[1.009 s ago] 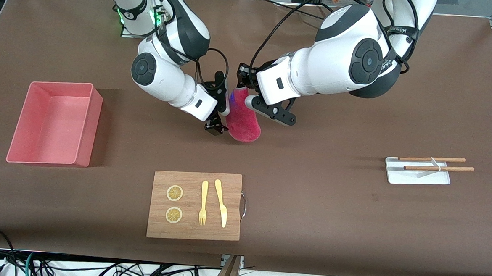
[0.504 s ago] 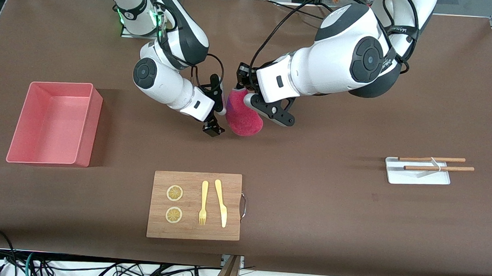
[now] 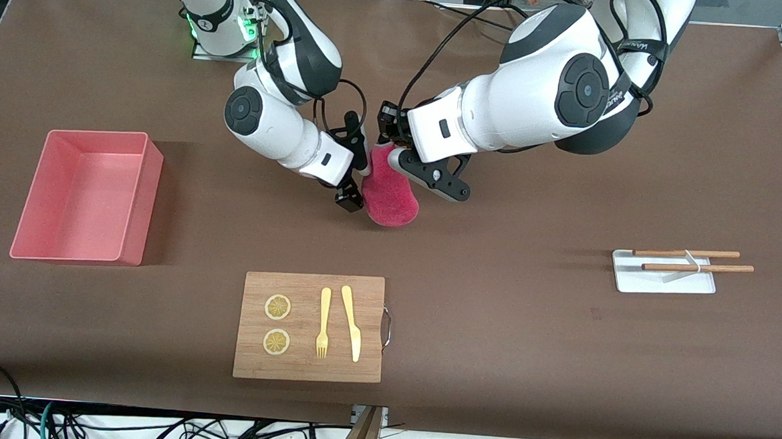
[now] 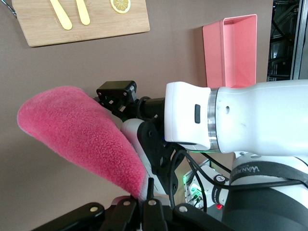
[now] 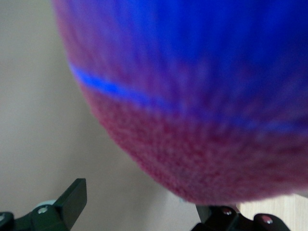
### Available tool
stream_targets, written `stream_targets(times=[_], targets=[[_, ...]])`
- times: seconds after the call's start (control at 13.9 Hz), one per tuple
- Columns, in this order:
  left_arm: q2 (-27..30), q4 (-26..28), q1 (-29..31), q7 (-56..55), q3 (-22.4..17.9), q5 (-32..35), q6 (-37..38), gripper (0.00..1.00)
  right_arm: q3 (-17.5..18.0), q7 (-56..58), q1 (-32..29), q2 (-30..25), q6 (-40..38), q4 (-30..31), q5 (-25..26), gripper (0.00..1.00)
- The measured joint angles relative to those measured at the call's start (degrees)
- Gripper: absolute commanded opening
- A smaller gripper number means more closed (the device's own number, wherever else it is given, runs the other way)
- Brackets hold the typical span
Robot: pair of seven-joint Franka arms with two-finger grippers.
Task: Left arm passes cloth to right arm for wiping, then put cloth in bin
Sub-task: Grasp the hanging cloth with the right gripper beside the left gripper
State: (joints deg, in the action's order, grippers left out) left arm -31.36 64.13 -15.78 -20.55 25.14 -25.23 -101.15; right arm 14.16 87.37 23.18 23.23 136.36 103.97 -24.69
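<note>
- Moved in since 1 second ago: right gripper [image 3: 358,186], now pressed up against the cloth [image 3: 389,194] from the bin's side, fingers spread wide with the hanging pink mass over the right-hand finger in the right wrist view, not yet clamped.
- Sitting untouched near the table edge at the right arm's end: salmon bin [image 3: 139,196], well apart from the handover.
- Nearer the front camera, close to the table's front edge: wooden cutting board [image 3: 303,369] with lemon slices, fork and knife.
- Hanging over the table's middle: cloth, dangling from the left gripper [image 4: 144,204], which is pinched tight on its upper edge.
- Judged soft, light, floppy and fuzzy, so not slippery or fragile; likely to sag and swing once released.
- Best taken on the thick folded body below the left pinch, deep between the pads, before letting go.
- Toward the left arm's end: white tray [image 3: 628,282] carrying 2 chopsticks.
</note>
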Motion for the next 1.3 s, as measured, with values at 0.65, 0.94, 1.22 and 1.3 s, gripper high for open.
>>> stream_targets(times=[0.65,0.94,1.22,1.3], targets=[[0.0,0.0,-0.4,0.0,0.3,1.1,0.0,0.0,-0.2,4.0,-3.2,-1.2,-0.2,-1.2,-2.1,0.99],[0.0,0.0,-0.4,0.0,0.3,1.1,0.0,0.0,-4.5,20.4,-5.7,-2.0,-3.6,1.2,-25.3,1.0],[0.0,0.0,-0.3,0.0,0.2,1.1,0.0,0.0,-6.0,36.6,-5.4,-1.7,-5.2,6.0,-49.3,1.0],[0.0,0.0,-0.3,0.0,0.2,1.2,0.0,0.0,-5.9,41.6,-4.9,-1.4,-5.3,7.4,-54.7,1.0]])
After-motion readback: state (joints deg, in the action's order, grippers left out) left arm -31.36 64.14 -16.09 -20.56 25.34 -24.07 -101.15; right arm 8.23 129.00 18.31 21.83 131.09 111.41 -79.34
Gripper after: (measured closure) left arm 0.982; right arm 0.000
